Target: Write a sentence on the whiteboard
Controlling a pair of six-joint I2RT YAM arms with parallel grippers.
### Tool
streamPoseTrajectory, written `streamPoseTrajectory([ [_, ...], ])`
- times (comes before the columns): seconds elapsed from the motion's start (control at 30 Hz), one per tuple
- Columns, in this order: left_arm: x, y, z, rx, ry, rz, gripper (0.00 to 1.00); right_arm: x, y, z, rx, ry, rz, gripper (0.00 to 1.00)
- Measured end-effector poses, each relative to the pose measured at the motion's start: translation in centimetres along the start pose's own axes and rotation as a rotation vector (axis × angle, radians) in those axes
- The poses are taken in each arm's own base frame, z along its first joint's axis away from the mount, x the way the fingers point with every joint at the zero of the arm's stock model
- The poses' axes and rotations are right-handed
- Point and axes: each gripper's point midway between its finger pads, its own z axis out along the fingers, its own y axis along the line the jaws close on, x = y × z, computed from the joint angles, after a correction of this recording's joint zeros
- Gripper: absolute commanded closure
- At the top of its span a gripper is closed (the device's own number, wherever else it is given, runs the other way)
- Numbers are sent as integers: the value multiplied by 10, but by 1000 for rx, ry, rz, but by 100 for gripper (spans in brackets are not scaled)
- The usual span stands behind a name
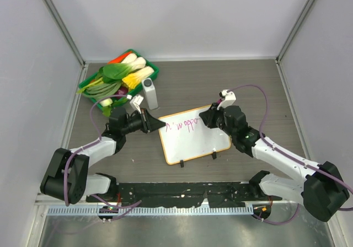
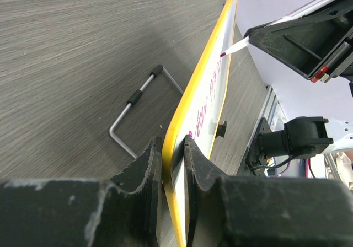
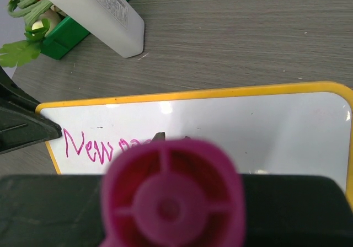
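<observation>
The board (image 1: 201, 142) stands tilted on the tabletop (image 1: 248, 87) between my two arms, its two black feet on the near edge. My left jaws are closed on its left far corner: in the left wrist view the orange frame runs edge-on between my fingers (image 2: 144, 167), one on each face. My right jaws hang over the far right part of the board and are clamped on a pink marker (image 3: 174, 197). Its tip shows in the left wrist view right at the white face, though I cannot tell whether it touches. The sentence (image 3: 88, 146) runs along the far edge, starting just beside my left jaws. I can read "New" and the start of a second word, the rest hidden behind the marker's end. The board's wire stand (image 2: 132, 101) is folded out behind it, near my left jaws. Beyond the board, a white bottle (image 1: 149, 92) stands beside a green tray (image 1: 154, 70) of vegetables.
</observation>
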Motion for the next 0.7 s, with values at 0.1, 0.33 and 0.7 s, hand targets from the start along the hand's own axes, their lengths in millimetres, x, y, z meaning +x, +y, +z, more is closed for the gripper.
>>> streamPoseTrajectory([
  [0.1,0,0,0,0,1,0,100,-2,0,2,3,-2,0,98],
  [0.33,0,0,0,0,1,-1,100,-3,5,3,-17,3,1,99],
  [0.7,0,-1,0,3,1,3,100,-12,7,-7,-32,-44,8,99],
])
